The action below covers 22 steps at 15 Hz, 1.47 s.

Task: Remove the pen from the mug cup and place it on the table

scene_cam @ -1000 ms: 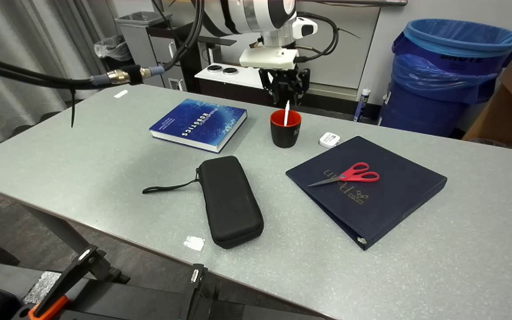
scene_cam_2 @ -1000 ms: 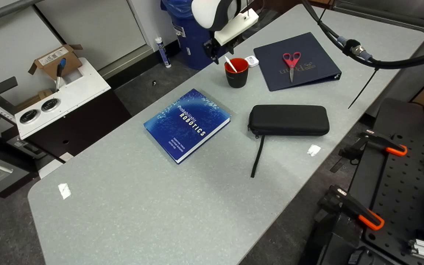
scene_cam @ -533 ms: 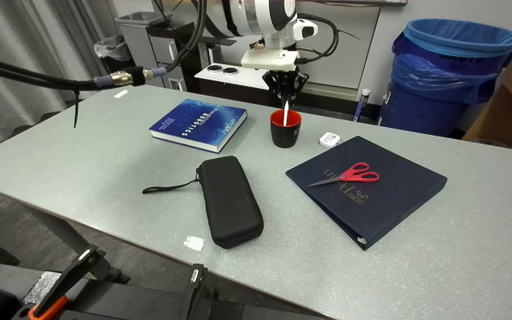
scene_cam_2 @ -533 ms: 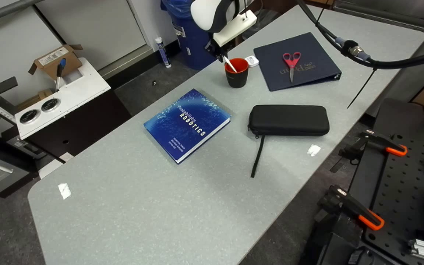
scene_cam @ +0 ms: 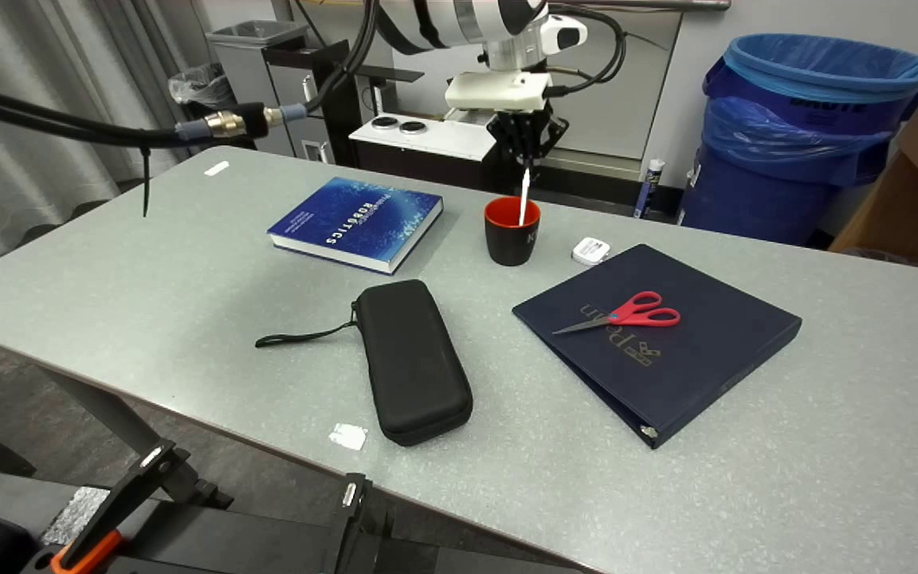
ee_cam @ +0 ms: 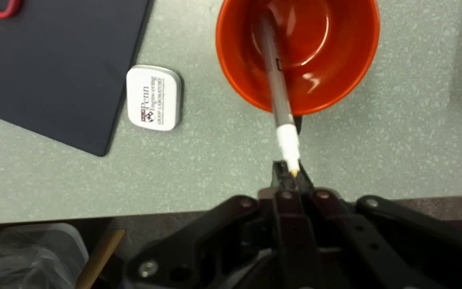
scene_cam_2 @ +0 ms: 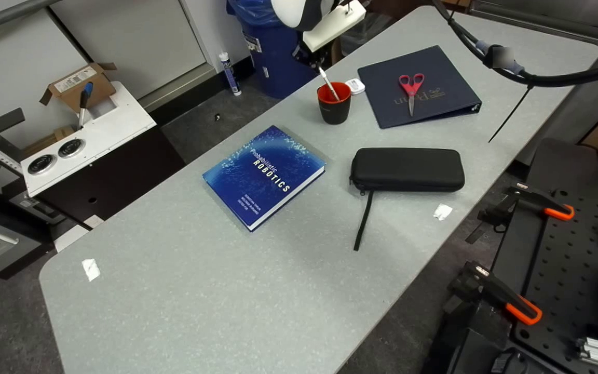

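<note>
Claw (ee_cam: 292,172) clamps the pen (ee_cam: 278,82) by its white end, lower center of the wrist view.
The rest slants into the mug (ee_cam: 341,60) on the table (ee_cam: 199,164), top of frame.

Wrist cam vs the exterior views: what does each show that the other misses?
Only the wrist view: the floor of the mug cup, the lower end of the pen, and readable lettering on the white box.
Only the exterior views: the blue book, the black zip case and the blades of the scissors.
Shared: mug cup, pen, white box, binder, table, gripper and part of the scissors' red handles.
</note>
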Available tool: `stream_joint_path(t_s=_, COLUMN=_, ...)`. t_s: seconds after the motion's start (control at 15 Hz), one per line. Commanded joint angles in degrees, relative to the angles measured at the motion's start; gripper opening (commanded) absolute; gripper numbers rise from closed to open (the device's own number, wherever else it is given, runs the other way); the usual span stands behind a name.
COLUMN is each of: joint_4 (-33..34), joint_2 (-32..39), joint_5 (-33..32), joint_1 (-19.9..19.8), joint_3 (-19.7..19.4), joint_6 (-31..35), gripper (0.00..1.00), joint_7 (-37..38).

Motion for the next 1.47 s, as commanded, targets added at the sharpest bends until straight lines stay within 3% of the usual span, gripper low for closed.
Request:
stream_joint_path(t_s=0.0, joint_4=-7.10, joint_2=-9.38, joint_5=0.44, joint_1=0.46, joint_3=-0.29, joint_6=-1.39, gripper=0.00, joint_7=-0.93)
stream_joint_path(t_s=0.2, joint_4=-12.72, joint_2=-16.44, joint_5=1.00, joint_1=-0.14, joint_3=1.89, joint_6=-1.35, gripper=0.00, joint_7=-4.90)
stream_joint_path(t_s=0.33, joint_4=-14.46, joint_2=-18.56, joint_5=1.09, joint_1=-0.37, joint_3=3.64, joint_6=-5.00, gripper=0.00, joint_7=-8.71)
stream_joint_path(t_s=0.4, joint_4=-13.98, joint_2=-18.03, joint_5=-0.26, joint_1=0.98, joint_3=2.98, joint_6=-7.69, gripper=0.00, joint_7=-7.16)
stream_joint_path(t_s=0.73, joint_4=-7.71, joint_2=-9.69, joint_5=-3.59, joint_1=5.24, joint_3=3.10, joint_6=-19.14, gripper=0.00, joint_7=-3.46)
stream_joint_path(t_s=1.27, joint_4=2.70, joint_2=3.01, joint_5=-6.94, joint_1=9.28, joint_3=0.92, joint_6=-20.02, gripper=0.00, joint_7=3.60)
stream_joint_path(t_s=1.33, joint_4=3.40, joint_2=3.61, joint_5=-6.91, joint_1=9.36, joint_3=0.77, joint_6=-19.68, gripper=0.26, joint_7=3.75)
stream_joint_path(t_s=1.4, joint_4=3.82, joint_2=4.01, joint_5=-7.03, joint_1=9.44, joint_3=0.60, joint_6=-19.02, gripper=0.28, joint_7=3.69)
